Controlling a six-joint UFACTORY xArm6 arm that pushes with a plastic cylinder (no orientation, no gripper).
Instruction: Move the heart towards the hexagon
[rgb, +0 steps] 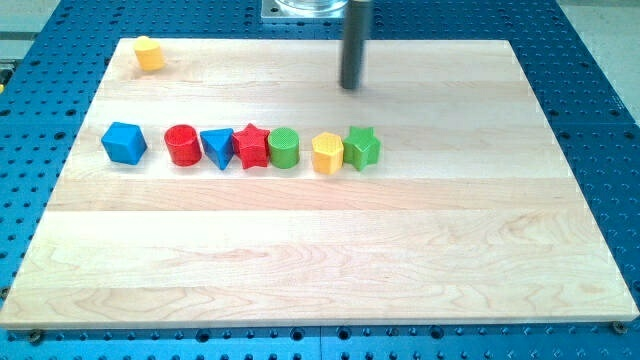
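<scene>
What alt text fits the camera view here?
A wooden board holds a row of seven blocks: blue cube, red cylinder, blue triangle, red star, green cylinder, yellow hexagon, green star. A yellow heart sits alone at the view's top left. My tip stands above the row's right end, touching nothing.

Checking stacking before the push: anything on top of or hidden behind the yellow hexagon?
Nothing sits on the yellow hexagon. The green star touches its right side. Bare board shows behind it. My tip is farther toward the view's top. Its underside is hidden.
</scene>
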